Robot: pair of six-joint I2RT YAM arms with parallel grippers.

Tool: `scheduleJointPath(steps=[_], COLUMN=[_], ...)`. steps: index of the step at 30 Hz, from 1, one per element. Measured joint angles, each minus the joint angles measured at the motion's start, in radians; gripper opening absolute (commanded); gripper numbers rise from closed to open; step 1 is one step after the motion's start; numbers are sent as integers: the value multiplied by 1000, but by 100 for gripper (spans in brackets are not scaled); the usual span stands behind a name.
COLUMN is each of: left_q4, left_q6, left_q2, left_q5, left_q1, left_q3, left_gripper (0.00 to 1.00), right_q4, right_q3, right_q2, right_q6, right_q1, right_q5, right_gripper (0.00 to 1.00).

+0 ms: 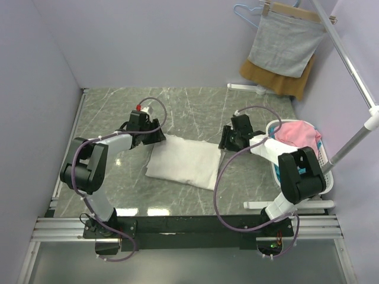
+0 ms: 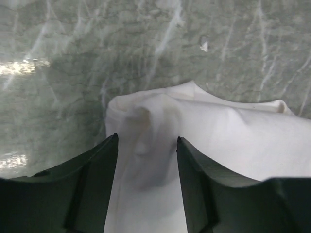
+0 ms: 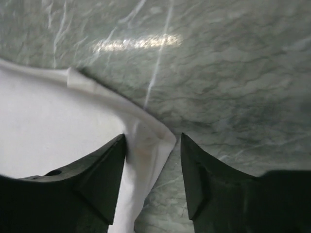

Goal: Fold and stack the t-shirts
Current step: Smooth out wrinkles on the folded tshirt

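Observation:
A white t-shirt (image 1: 185, 164) lies folded into a rough rectangle on the grey marble table, plain side up. My left gripper (image 1: 159, 135) sits at its far left corner. In the left wrist view the left gripper (image 2: 147, 141) is open, its dark fingers (image 2: 97, 165) apart over the crumpled white corner (image 2: 146, 121). My right gripper (image 1: 225, 142) is at the far right corner. The right wrist view shows the right gripper (image 3: 153, 141) open, with the cloth's corner (image 3: 155, 138) lying loose between the fingers (image 3: 104, 165).
A white laundry basket (image 1: 324, 173) with pink and blue clothes (image 1: 299, 135) stands at the right edge. Grey cloth (image 1: 284, 44) and mustard-brown cloth (image 1: 296, 81) hang from a rack at the back right. A white rail (image 1: 349, 65) slants along the right.

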Motion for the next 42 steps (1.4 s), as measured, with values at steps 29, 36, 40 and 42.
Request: scheduleJointPath(steps=[29,36,40,42], left_q4=[22,-36,-97,-105], left_q6=[-102,-98,-106,-116], left_q2=[-289,-334,-480,-555], left_q5=[117,8,-95,-152], left_q1=[-68,-70,-69,-64], left_q3=[-359,-337,-325,-315], left_gripper=[64,76,100,100], right_q4=[-27,-134,-163,-166], right_q3=[-309,-278,-278,-272], right_q2=[-229,-297,-399,-455], right_q6=[178,177,177,174], right_q1=[224,225,225,222], right_q5=[-298,-136,-74,-42], right_gripper=[63,64,73,75])
